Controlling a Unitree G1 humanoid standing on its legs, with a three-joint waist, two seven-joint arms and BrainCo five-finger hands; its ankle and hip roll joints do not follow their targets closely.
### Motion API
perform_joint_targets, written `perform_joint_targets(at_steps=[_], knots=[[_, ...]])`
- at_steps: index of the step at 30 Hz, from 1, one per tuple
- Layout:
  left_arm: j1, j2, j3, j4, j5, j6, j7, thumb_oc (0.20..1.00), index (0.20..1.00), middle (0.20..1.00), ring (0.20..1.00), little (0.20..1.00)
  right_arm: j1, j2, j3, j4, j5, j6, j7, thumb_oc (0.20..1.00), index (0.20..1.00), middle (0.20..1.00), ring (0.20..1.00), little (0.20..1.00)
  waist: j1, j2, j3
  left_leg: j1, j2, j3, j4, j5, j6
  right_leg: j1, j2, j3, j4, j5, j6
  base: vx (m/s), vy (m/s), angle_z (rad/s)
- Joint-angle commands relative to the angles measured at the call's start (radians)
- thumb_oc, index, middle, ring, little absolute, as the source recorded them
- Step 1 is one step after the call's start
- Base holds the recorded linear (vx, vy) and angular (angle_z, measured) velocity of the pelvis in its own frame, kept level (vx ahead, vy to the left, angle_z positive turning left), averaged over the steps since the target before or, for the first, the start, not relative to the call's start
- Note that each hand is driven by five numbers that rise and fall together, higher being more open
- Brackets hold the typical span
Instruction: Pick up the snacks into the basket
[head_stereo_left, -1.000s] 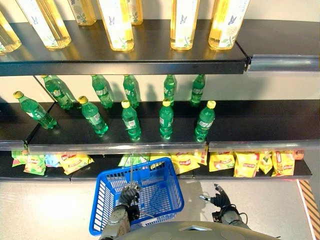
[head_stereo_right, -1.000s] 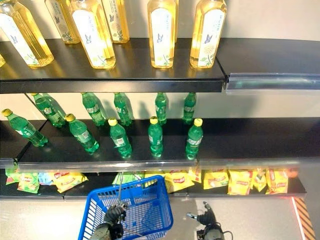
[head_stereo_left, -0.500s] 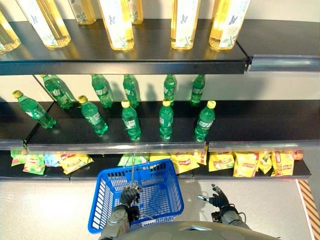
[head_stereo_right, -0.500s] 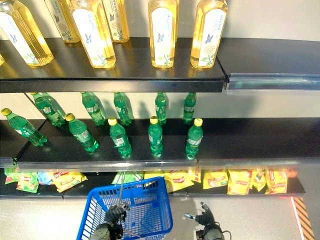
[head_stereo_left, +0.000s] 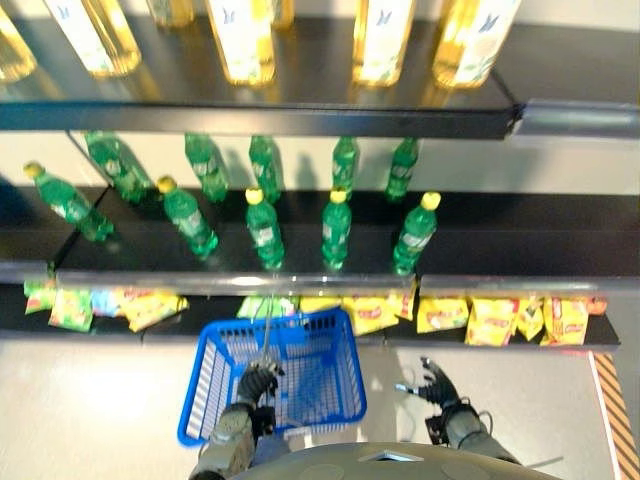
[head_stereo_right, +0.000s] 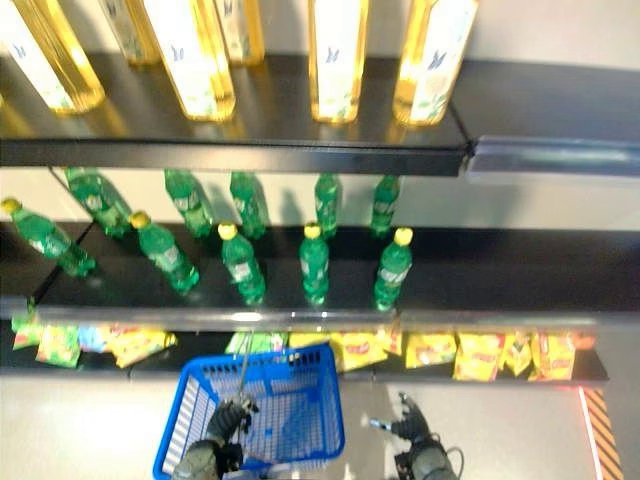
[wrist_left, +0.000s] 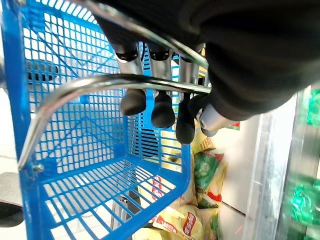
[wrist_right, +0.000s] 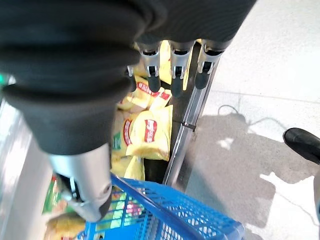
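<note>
Left hand (head_stereo_left: 256, 383) curls round the basket (head_stereo_left: 215, 375) handle; right hand (head_stereo_left: 432, 383) spread, empty, beside it. Snacks (head_stereo_left: 443, 313) beyond: light, crinkly, pinch an edge.

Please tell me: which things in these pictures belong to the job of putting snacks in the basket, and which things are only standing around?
For the job:
- blue basket, its handle held by the left hand
- yellow snack bags on the bottom shelf
- right hand, open, empty

Only standing around:
- green bottles, middle shelf
- yellow bottles, top shelf
</note>
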Motion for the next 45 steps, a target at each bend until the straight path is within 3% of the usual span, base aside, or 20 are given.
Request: perform_joint_targets(at_steps=[1,9,18,28,38,45], knots=[[-0.058,0.022,-0.001,-0.119,0.010,-0.099,-0.020,0.200,0.200,0.200,0.200,0.200,-0.037,-0.018,0.015,-0.073,-0.023,-0.050,0.012,1.000,1.000,1.000,1.000,1.000,0.034,0.003,0.043,-0.087,-0.022,-0.012,0.218,-0.141,0.046,-0.121,0.006,-0.040,0.200,-0.018,-0.045,-0.18,-0.026,0.29],[-0.077,0.055,0.012,-0.219,-0.019,-0.116,0.026,0.200,0.200,0.200,0.200,0.200,-0.046,-0.053,0.025,-0.264,-0.035,-0.065,0.004,1.000,1.000,1.000,1.000,1.000,0.009,0.014,0.090,-0.326,0.074,-0.007,0.535,-0.271,0.051,-0.375,-0.042,-0.016,0.521,-0.156,-0.055,-0.12,0.001,0.02],[-0.093,0.058,0.053,-0.324,-0.053,-0.121,0.099,0.200,0.200,0.200,0.200,0.200,-0.126,-0.059,-0.104,-0.476,0.069,-0.099,-0.095,1.000,1.000,1.000,1.000,1.000,0.007,0.032,0.109,-0.490,0.118,-0.003,0.722,-0.338,0.057,-0.557,-0.074,0.011,0.700,-0.232,-0.078,-0.05,0.013,-0.12],[-0.070,0.069,0.045,-0.364,-0.067,-0.132,0.090,0.200,0.200,0.200,0.200,0.200,-0.240,-0.096,-0.287,-0.603,0.063,-0.148,-0.229,1.000,1.000,1.000,1.000,1.000,0.029,0.040,0.107,-0.487,0.133,-0.013,0.764,-0.376,0.062,-0.546,-0.096,0.000,0.737,-0.275,-0.079,0.02,-0.003,0.00],[-0.077,0.068,0.028,-0.352,-0.074,-0.135,0.083,0.200,0.200,0.200,0.200,0.200,-0.294,-0.096,-0.294,-0.633,0.033,-0.164,-0.273,1.000,1.000,1.000,1.000,1.000,0.031,0.033,0.089,-0.452,0.132,-0.003,0.725,-0.366,0.057,-0.514,-0.090,-0.016,0.707,-0.268,-0.071,0.02,-0.002,0.01],[-0.064,0.076,0.021,-0.382,-0.094,-0.129,0.078,0.200,0.200,0.200,0.200,0.200,-0.416,-0.092,-0.288,-0.530,0.041,-0.128,-0.319,1.000,1.000,1.000,1.000,1.000,0.055,0.040,0.087,-0.450,0.129,-0.002,0.719,-0.362,0.057,-0.501,-0.093,-0.028,0.700,-0.263,-0.071,0.00,0.002,0.01]])
